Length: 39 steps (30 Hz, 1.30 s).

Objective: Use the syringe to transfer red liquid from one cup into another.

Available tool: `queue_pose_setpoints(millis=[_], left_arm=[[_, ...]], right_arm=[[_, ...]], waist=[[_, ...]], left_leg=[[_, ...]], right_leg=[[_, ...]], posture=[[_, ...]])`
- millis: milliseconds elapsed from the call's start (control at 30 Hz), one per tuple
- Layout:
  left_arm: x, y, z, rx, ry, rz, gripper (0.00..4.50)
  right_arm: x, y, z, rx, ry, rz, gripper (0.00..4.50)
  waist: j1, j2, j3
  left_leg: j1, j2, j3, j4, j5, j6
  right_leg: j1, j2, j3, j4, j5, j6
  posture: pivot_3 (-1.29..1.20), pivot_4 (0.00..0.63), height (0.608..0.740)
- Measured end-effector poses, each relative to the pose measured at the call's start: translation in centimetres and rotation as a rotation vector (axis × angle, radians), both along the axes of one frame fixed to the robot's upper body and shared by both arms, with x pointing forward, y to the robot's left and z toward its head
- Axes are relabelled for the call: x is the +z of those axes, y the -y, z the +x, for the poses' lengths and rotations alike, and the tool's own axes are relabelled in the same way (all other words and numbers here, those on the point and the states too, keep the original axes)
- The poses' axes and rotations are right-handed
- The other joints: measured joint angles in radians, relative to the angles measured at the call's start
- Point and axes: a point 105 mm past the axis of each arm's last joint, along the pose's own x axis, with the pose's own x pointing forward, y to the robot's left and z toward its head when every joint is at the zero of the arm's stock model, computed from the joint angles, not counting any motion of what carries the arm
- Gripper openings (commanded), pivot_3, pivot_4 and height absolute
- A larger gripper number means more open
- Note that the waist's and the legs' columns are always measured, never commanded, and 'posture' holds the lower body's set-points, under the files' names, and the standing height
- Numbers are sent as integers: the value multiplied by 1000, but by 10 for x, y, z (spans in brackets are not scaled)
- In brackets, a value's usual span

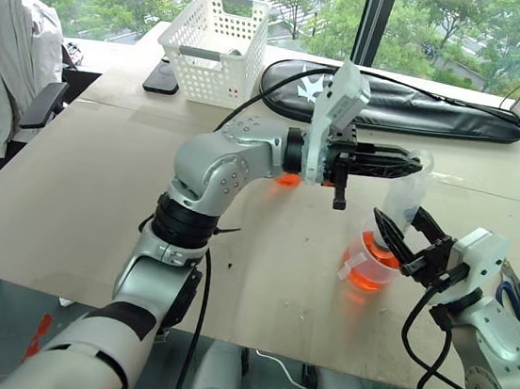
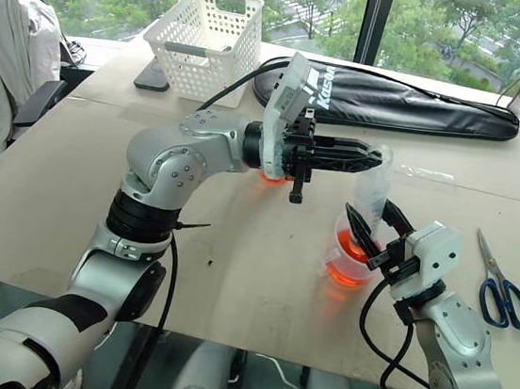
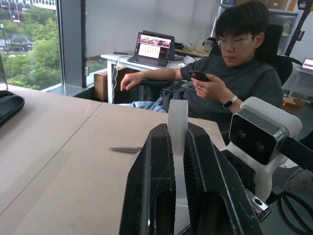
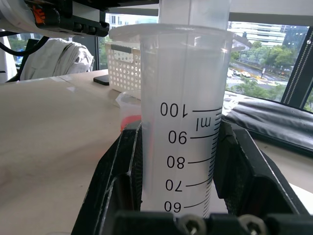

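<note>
Syringe (image 1: 406,195), large, clear plastic, white-plungered, stands upright over the handled clear measuring cup (image 1: 367,259) of orange-red liquid (image 1: 366,279) on the desk (image 1: 69,200), barrel clamped by right tool (image 1: 404,239), plunger top pinched by level left tool (image 1: 406,161).

A white basket (image 1: 217,45) and a long black bag (image 1: 395,102) are sitting at the table's (image 1: 71,190) far side. Blue scissors (image 2: 503,298) are lying near its right edge. A person (image 3: 230,83) is sitting, holding a phone (image 3: 199,76).

The big clear syringe (image 2: 371,191) stands upright over the handled cup (image 2: 347,257) of red liquid (image 2: 344,271) (a glowing orange-red).
</note>
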Motion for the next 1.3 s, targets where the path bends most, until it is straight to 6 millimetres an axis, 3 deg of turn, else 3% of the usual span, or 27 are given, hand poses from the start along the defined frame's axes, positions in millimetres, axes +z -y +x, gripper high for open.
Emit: queue_pose_setpoints(millis=[367,467,567,700,867,1067,1133,1300], left_arm=[[4,0,1,10,-6,-25,0],[10,-5,1,8,-19,-63,1118],[17,-17,2,16,-9,-84,2646],[8,-36,7,50,-42,-80,4500],[-17,-52,5,59,-79,11,4500],[-46,-34,-4,10,-103,105,4500],[-49,-23,-8,-17,-94,105,4500],[-53,-18,-5,-10,-92,105,4500]], right_arm=[[3,0,2,-5,3,10,1493],[7,-2,3,0,18,14,1492],[5,-5,2,9,4,24,1491],[4,-5,2,4,1,25,1491],[3,-4,2,-3,-2,34,1490],[4,-4,2,-4,10,25,1490],[5,-5,2,-2,16,17,1490],[5,-4,2,-4,17,11,1490]], waist=[[0,0,0],[-1,0,0],[-2,0,0],[-1,0,0],[3,0,0],[5,0,0],[5,0,0],[1,0,0]], left_leg=[[0,0,0,0,0,0],[0,0,0,0,0,0],[0,0,0,0,0,0],[0,0,0,0,0,0],[0,0,0,0,0,0],[0,0,0,1,0,0],[0,0,0,1,0,0],[0,0,0,1,0,0]], right_leg=[[0,0,0,0,0,0],[0,0,0,0,0,0],[0,0,0,0,0,0],[0,0,0,0,0,0],[0,0,0,0,0,-1],[0,-1,0,0,0,-1],[0,0,0,1,0,-1],[0,0,0,1,0,-1]], posture=[[0,150,724],[0,150,724],[0,150,724],[0,150,724],[0,150,724],[0,150,724],[0,150,724],[0,150,724]])
